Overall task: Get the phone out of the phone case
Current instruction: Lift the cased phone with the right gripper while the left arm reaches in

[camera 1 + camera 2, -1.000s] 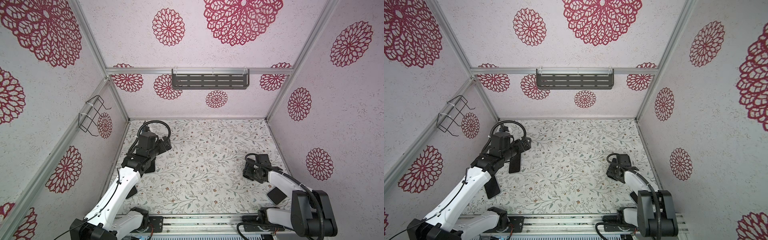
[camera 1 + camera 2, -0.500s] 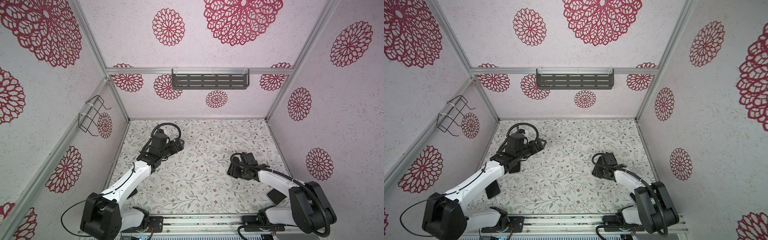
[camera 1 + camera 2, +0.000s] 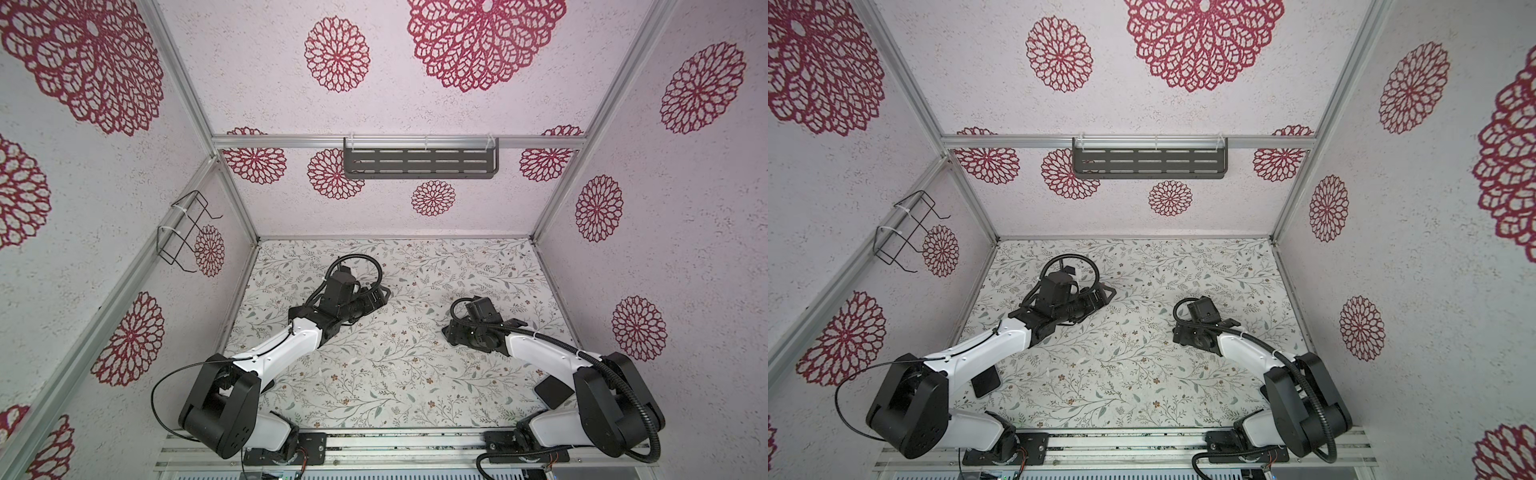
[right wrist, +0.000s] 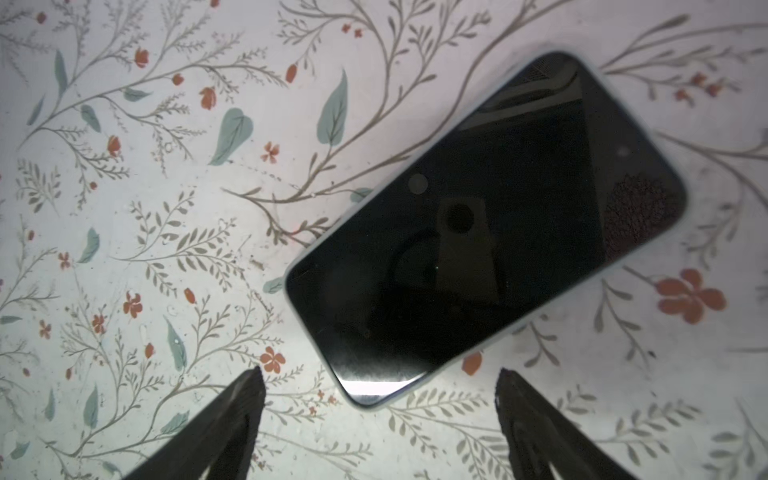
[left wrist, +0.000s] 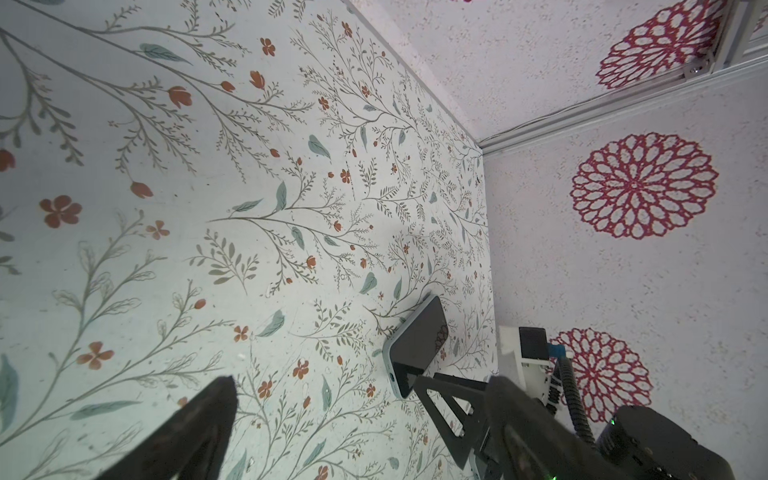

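Pale walls stamped with red rosettes box in a table point(image 3: 374, 374) covered in a leafy floral print. On the left, the left gripper point(image 3: 379, 296) has swung away from the side wall toward the middle since a second ago. Its fingers stand wide apart, holding nothing. On the right, the right gripper point(image 4: 378, 376) has also come inward and now hangs over the phone point(image 4: 486, 232), fingers spread either side of its near end without touching it. The phone lies flat, screen up, with its pale blue case point(image 5: 390, 365) seemingly still around it. Neither top view shows the phone clearly. Both arms look placed to start the separation, which is not yet done.
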`<state>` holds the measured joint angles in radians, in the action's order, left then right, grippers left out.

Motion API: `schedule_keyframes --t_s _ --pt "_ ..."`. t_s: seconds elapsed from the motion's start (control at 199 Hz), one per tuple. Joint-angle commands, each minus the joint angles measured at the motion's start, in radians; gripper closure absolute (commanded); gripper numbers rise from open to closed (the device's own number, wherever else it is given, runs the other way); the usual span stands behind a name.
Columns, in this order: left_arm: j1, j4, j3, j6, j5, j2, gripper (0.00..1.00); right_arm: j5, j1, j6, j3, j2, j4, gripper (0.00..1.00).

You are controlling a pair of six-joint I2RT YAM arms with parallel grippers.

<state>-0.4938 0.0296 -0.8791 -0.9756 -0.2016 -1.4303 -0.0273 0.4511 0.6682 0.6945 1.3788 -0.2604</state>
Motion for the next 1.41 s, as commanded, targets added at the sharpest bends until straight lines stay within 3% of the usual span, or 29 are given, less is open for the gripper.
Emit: schedule_keyframes --t_s 0.0,0.191,0.547,1.154,1.4 --pt "-0.004 0.019 -0.036 0.032 0.037 0.039 0.03 -0.068 0.016 0.146 0.001 -0.04 -0.019 0.01" --pt "-0.003 0.054 -0.04 0.05 0.048 0.053 0.03 -0.1 0.017 0.252 0.009 0.012 0.049 0.01" --pt "-0.003 0.123 0.001 0.088 0.115 0.146 0.03 -0.123 0.016 0.26 0.11 0.182 0.057 0.01" --pt "0.01 0.185 0.023 0.124 0.152 0.203 0.03 -0.19 0.092 0.08 0.488 0.511 -0.169 0.01" --pt "0.011 0.193 0.026 0.125 0.157 0.211 0.03 -0.181 0.121 0.061 0.424 0.47 -0.177 0.02"
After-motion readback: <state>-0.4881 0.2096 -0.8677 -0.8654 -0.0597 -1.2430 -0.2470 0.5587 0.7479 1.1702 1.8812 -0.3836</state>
